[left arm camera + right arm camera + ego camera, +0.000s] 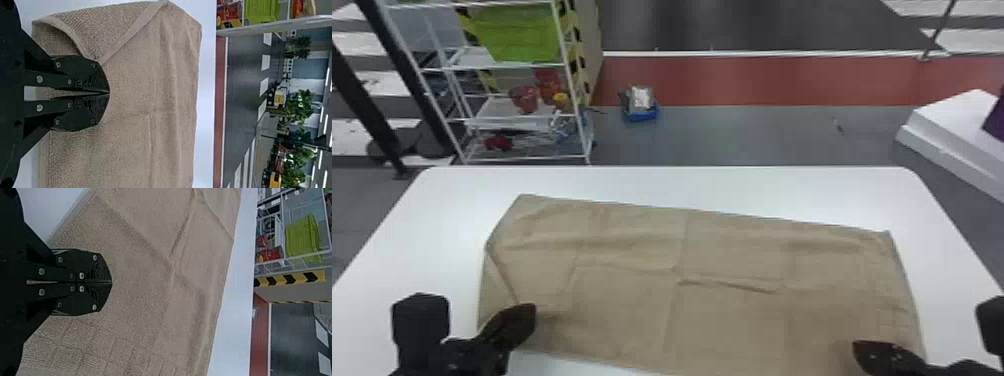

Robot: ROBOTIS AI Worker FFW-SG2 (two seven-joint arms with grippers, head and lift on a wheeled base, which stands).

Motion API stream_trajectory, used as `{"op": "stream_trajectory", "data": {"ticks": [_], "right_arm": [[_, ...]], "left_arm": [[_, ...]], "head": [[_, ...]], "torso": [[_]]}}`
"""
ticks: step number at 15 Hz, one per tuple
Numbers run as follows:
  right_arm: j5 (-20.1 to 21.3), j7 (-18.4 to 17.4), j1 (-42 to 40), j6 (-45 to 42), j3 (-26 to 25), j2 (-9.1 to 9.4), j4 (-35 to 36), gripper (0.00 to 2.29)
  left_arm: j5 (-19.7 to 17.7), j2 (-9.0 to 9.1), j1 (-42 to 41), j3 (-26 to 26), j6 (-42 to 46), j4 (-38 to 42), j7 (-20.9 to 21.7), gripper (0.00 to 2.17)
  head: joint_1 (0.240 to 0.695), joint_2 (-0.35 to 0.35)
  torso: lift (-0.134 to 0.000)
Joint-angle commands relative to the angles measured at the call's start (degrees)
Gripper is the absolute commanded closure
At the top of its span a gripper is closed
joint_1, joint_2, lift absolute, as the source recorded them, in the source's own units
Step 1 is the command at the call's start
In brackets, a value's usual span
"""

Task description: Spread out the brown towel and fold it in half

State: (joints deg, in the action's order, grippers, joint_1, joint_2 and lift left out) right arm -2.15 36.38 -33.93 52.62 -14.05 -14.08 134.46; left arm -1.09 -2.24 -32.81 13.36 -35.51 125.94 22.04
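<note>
The brown towel (732, 255) lies across the white table as a wide, wrinkled rectangle, its left edge showing a slanting fold. My left gripper (526, 316) is over the towel's near left part; in the left wrist view my left gripper (109, 93) has its fingertips closed on a turned flap of the towel (156, 94). Over the near right part is my right gripper (861, 350). The right wrist view has my right gripper (111, 282) shut, with flat towel (137, 266) behind it and no pinched cloth visible.
Bare white table (682, 185) borders the towel on its far side, and also at left and right. Beyond the table stand a white wire rack (512, 65) at left, a blue box (641, 114) on the floor and a white platform (952, 130) at right.
</note>
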Motion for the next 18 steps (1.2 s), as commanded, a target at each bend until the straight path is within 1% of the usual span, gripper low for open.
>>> {"op": "stream_trajectory", "data": {"ticks": [1, 3, 7, 10, 17, 18], "right_arm": [[0.0, 0.1, 0.0, 0.4, 0.0, -0.07, 0.0, 1.89], [0.0, 0.1, 0.0, 1.0, -0.2, -0.16, 0.0, 1.89], [0.1, 0.2, 0.0, 1.5, -0.3, -0.33, 0.2, 1.89], [0.2, 0.5, 0.0, 1.8, -0.5, -0.42, 0.2, 1.89], [0.3, 0.9, 0.0, 4.3, -1.2, -1.04, 0.4, 1.89], [0.2, 0.8, 0.0, 4.3, -1.2, -1.04, 0.5, 1.89]], "left_arm": [[0.5, -0.05, 0.9, 0.6, 0.0, -0.9, -0.2, 1.94], [0.7, -0.14, 1.7, 1.7, 0.0, -1.8, -0.4, 1.94], [0.8, -0.22, 3.0, 3.6, 0.4, -4.0, -0.9, 1.94], [1.0, -0.14, 3.1, 5.4, 2.3, -4.8, -1.1, 1.94], [0.0, -0.14, 3.9, 12.4, 2.8, -4.8, -0.8, 1.94], [0.1, -0.22, 3.9, 13.3, 2.8, -5.2, -0.8, 1.94]], "head": [[0.695, 0.028], [0.695, 0.035], [0.695, 0.073], [0.695, 0.095], [0.695, 0.170], [0.695, 0.192]], "torso": [[-0.124], [-0.124], [-0.124], [-0.124], [-0.124], [-0.124]]}}
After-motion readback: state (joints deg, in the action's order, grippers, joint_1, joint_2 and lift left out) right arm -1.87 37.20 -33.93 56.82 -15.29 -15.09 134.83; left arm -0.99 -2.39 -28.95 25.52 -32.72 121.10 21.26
